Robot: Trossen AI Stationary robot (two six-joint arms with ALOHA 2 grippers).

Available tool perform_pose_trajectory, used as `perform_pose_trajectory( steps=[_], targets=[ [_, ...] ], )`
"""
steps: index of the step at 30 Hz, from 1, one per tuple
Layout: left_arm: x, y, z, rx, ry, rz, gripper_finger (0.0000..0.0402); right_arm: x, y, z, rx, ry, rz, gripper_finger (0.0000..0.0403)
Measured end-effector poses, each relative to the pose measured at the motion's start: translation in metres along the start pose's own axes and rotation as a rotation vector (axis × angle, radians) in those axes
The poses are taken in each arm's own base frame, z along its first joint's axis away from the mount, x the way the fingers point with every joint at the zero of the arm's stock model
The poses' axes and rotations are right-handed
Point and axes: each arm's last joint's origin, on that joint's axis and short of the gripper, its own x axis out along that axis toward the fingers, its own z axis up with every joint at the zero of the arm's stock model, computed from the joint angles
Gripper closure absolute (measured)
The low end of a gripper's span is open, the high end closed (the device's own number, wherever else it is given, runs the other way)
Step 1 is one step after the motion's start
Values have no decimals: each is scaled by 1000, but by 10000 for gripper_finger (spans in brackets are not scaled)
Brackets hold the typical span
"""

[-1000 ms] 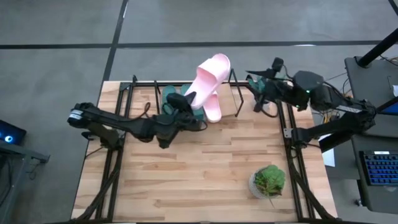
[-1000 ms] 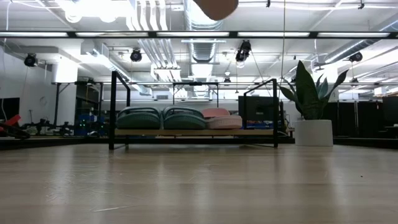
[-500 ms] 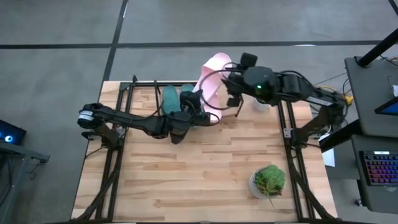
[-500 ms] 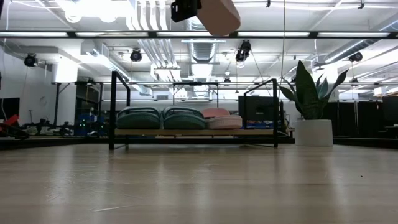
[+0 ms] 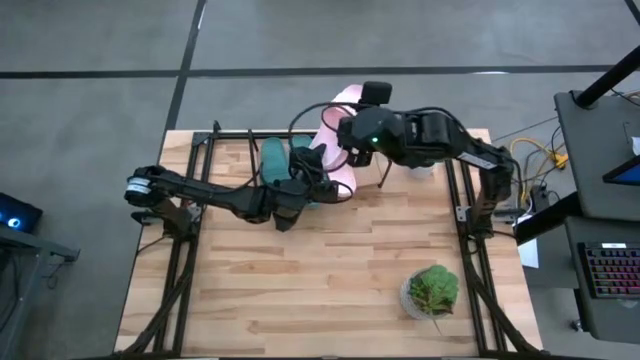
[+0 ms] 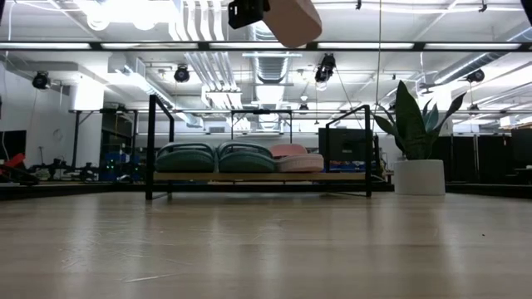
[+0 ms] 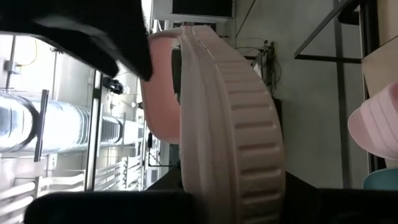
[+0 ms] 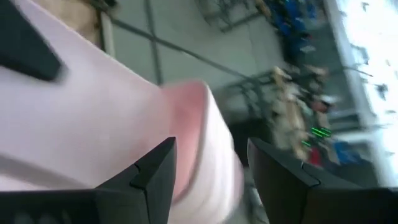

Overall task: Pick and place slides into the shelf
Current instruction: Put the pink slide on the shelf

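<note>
My left gripper [image 5: 312, 172] is shut on a pale pink slide [image 5: 327, 130] and holds it high over the shelf [image 5: 205, 140]; the slide also shows at the top of the low view [image 6: 293, 21]. My right gripper [image 5: 347, 135] is open at the slide's far, raised end [image 8: 93, 124], one finger on each side. I cannot tell whether it touches. Two teal slides [image 6: 187, 158] [image 6: 245, 158] and another pink slide [image 6: 288, 153] lie side by side on the shelf's [image 6: 258, 176] wooden board. My left gripper pinches the pink slide between its two fingers [image 7: 93, 37] at the slide's lower end [image 7: 205, 186], the one nearer the shelf. The slide is lifted clear and tilted. Its ribbed sole edge [image 7: 242, 124] runs away from the fingers, toward the table's far edge.
A small potted plant [image 5: 432, 290] stands near the table's right near corner. A tall plant in a white pot [image 6: 418, 141] stands to the right of the shelf. Bare wooden tabletop [image 5: 320, 270] stretches between the shelf and the near edge.
My right arm has swung from the table's far right corner leftward, up to the raised end of the held pink slide. The slide has come a little lower in the low view, then stayed put. My left arm has shifted slightly to the right.
</note>
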Motion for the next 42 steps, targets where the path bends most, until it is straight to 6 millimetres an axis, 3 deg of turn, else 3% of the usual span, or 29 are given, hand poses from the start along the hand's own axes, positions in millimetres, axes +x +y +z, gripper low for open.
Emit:
perform_pose_trajectory(
  steps=[5, 18, 22, 28, 42],
  targets=[
    [0, 0, 0, 17, 0, 0, 361, 14, 6, 0, -59, 75, -37, 215],
    [0, 0, 0, 19, 1, 2, 361, 25, -4, -7, -62, 103, -41, 223],
    [0, 1, 0, 7, 1, 6, 361, 26, -3, -8, -74, 96, -18, 264],
    [0, 4, 1, -1, -2, 10, 361, 26, -2, -8, -110, 92, 4, 381],
    [0, 5, 1, -16, -6, 16, 361, 26, -2, -8, -153, 93, -3, 394]
  ],
)
